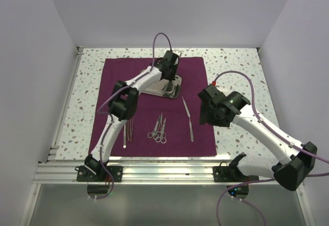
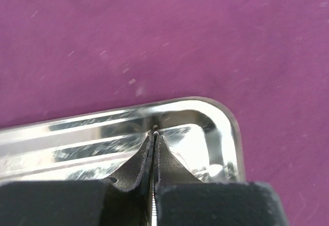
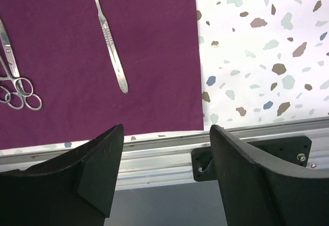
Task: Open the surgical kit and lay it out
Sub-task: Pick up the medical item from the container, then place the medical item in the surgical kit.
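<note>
— Black pads of left gripper [image 2: 156, 133] filling the closest view: clenching tight above one corner of steel tray [image 2: 92, 133]. Perhaps pinching something thin and steel between them; not managing to tell what.

— And right gripper [image 3: 166, 131]?

— Hanging released, holding nothing, over the near right edge of cloth wrap [image 3: 154, 56], high above table.

— Judging the progress how?

— Seeming far along. Seeing the wrap lying open and flat on table [image 1: 231, 66], with the tray resting toward its far side. Seeing also, in the near half, tweezers [image 1: 125, 133] at left, ring-handled scissors [image 1: 158, 129] in the middle, scalpel handle [image 1: 187, 119] at right, well apart from each other.

— Leaving what to do?

— Probably only finishing with the tray, and maybe spreading the scissors, crowding together at the rings.
</note>
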`<state>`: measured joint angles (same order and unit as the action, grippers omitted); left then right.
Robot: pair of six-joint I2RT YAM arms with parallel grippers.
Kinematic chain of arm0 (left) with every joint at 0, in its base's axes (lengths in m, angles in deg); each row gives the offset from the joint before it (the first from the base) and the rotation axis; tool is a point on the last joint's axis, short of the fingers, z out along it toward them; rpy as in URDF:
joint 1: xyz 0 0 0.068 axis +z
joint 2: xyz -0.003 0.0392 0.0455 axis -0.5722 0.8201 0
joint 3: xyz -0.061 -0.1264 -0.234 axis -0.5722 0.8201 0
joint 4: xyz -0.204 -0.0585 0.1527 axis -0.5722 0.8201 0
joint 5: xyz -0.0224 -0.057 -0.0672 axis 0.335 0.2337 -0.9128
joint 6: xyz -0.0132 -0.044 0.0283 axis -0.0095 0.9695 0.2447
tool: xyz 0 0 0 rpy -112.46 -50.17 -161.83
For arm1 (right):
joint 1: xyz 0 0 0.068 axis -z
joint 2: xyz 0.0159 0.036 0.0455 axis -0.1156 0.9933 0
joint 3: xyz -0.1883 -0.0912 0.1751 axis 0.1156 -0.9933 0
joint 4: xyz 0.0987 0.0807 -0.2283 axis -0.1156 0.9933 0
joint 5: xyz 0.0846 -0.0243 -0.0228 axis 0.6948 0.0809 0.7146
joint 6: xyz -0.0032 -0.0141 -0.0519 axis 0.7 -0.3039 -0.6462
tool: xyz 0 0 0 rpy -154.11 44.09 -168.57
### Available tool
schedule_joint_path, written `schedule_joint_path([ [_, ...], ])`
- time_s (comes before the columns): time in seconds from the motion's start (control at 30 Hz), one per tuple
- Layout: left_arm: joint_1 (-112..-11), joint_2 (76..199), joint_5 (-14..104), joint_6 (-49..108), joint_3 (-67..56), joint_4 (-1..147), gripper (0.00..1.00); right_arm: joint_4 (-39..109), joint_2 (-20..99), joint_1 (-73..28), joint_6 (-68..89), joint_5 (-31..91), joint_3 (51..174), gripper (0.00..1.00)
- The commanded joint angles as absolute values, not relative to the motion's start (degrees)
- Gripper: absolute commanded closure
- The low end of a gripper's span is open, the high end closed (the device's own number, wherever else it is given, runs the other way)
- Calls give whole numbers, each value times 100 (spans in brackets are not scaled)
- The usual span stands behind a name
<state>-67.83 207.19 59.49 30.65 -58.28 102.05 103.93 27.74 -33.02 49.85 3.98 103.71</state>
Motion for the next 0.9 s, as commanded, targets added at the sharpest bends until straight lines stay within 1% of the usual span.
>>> schedule_joint_path([
  [0.0, -6628, 20171, 5801, 3584, -5821, 10614, 100, 10275, 2611, -3265, 4802, 387, 10373, 28],
  [0.13, -6628, 19784, 5899, 3962, -5882, 10570, 100, 10240, 2559, -3239, 4705, 449, 10373, 28],
  [0.3, -6636, 19521, 5951, 4410, -6059, 10912, 100, 10222, 2374, -3239, 4591, 502, 10338, 28],
  [0.4, -6759, 19135, 6109, 4971, -5620, 10957, 100, 10231, 2208, -3239, 4591, 528, 10259, 28],
  [0.5, -7084, 18599, 6609, 5438, -4847, 11026, 100, 10274, 2006, -3230, 4670, 528, 10162, 28],
  [0.53, -7320, 18354, 6967, 5935, -4480, 11123, 100, 10336, 1961, -3230, 4731, 502, 10144, 28],
  [0.6, -7576, 18159, 7120, 6648, -4118, 11316, 100, 10406, 1787, -3238, 4784, 502, 10074, 28],
  [0.63, -7873, 17992, 7190, 6852, -3742, 11317, 100, 10476, 1716, -3221, 4828, 502, 10039, 28],
  [0.73, -8488, 17807, 7383, 7486, -3178, 11221, 100, 10652, 1444, -3230, 4916, 484, 9907, 28],
  [0.87, -8991, 17885, 7524, 7786, -2956, 11053, 100, 10977, 1144, -3238, 4987, 467, 9819, 28],
])
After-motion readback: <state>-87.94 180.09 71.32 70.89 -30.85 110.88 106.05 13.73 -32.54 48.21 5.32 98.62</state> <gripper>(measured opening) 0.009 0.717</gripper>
